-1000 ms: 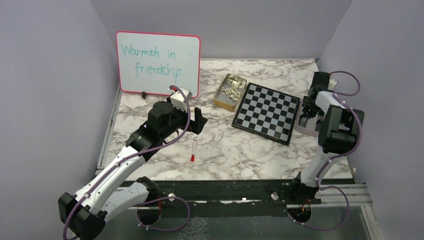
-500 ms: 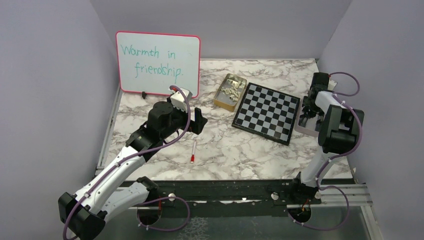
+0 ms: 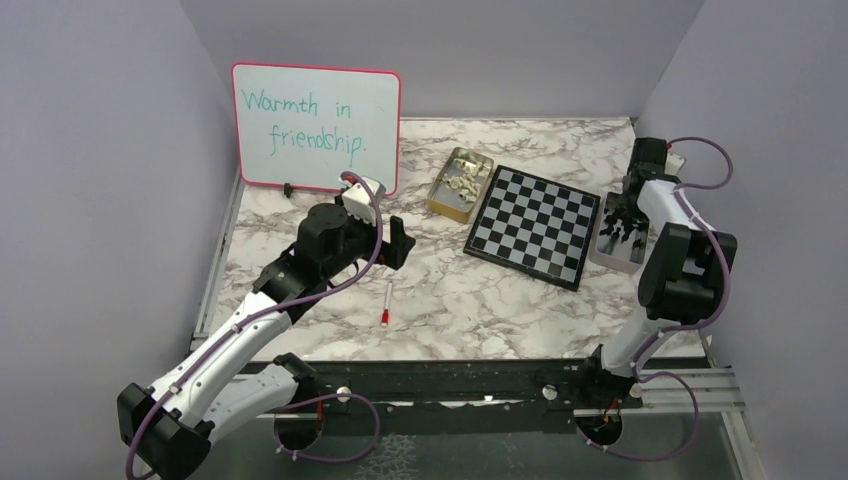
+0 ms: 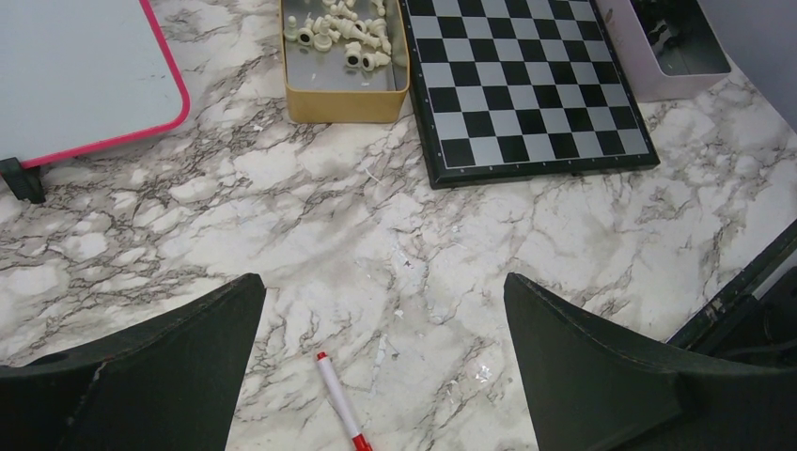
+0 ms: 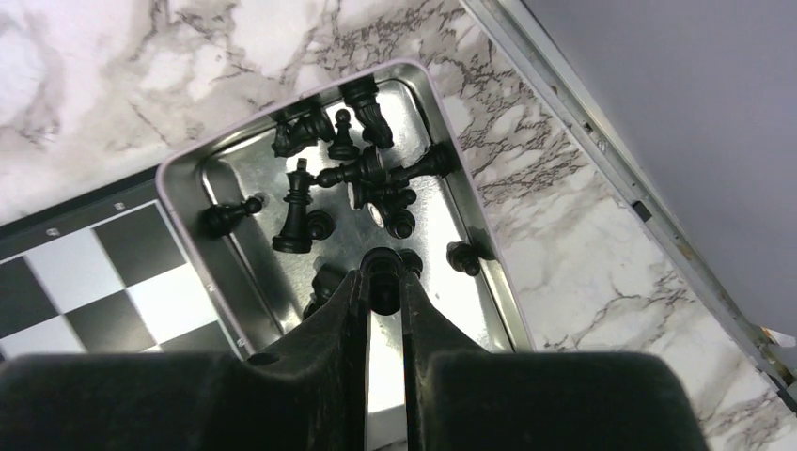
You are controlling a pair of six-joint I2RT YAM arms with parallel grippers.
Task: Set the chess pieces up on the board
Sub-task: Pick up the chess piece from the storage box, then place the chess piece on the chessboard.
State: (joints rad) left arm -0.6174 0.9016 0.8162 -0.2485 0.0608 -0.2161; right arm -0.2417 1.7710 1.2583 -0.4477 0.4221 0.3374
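- Marble table carries the board, just left of the right fingers.
- Right fingers are nearly closed, pinching a black chess piece above the silver tin; other black chess pieces lie just ahead.
- Left fingers are spread wide, holding nothing.
- Well ahead of them, cream chess pieces fill a gold tin beside the board.
- A marker lies between them.
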